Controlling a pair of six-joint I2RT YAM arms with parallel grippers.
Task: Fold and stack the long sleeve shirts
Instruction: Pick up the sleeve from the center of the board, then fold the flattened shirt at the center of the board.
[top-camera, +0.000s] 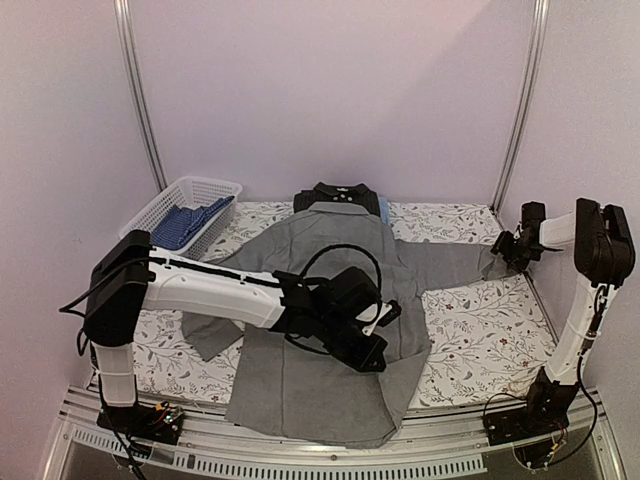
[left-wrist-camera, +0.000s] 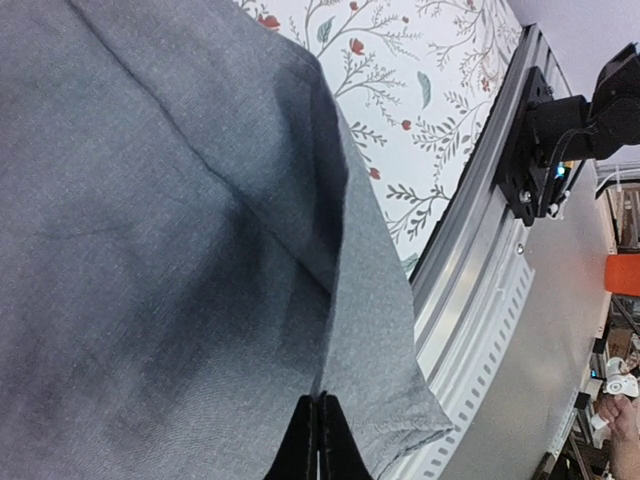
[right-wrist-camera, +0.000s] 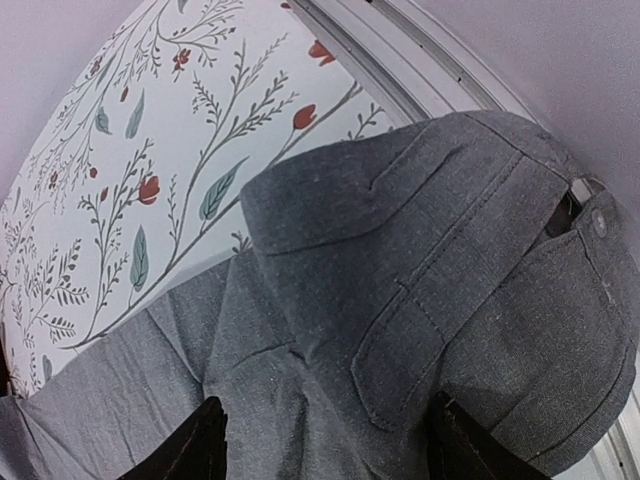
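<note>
At the near edge of the table (top-camera: 490, 330), I see the hem of the grey shirt (top-camera: 300, 390) reaching the metal rail (left-wrist-camera: 480, 300) and lapping over it. The shirt lies on the flowered cover with its collar away from me and its body filling the middle.

Just beyond that hem, the left arm reaches in from its base across the shirt's front. The left gripper (left-wrist-camera: 318, 440) has its fingers pressed tight together. From its wrist camera, a raised crease in the grey cloth runs straight down into the fingertips, so I read it as pinching a fold of the shirt close to the right-hand side edge. The hem corner lies just beside the fingers, with bare flowered cover and the rail past it.

Further back on the right, the shirt's right sleeve stretches out toward the table's right edge. The right gripper (right-wrist-camera: 335, 450) hovers over the end of it with its fingers (right-wrist-camera: 205, 445) spread wide. The buttoned cuff (right-wrist-camera: 480, 330) lies bunched up ahead of them, partly folded over itself, and neither finger grips it.

At the far edge, the grey collar overlaps a black shirt (top-camera: 335, 192) lying against the back wall, and a sliver of a light blue shirt (top-camera: 384, 210) shows just to its right. In the far left corner stands a white lattice basket (top-camera: 160, 205) with a blue cloth (top-camera: 185, 225) bunched inside. I cannot tell what garment that is.
</note>
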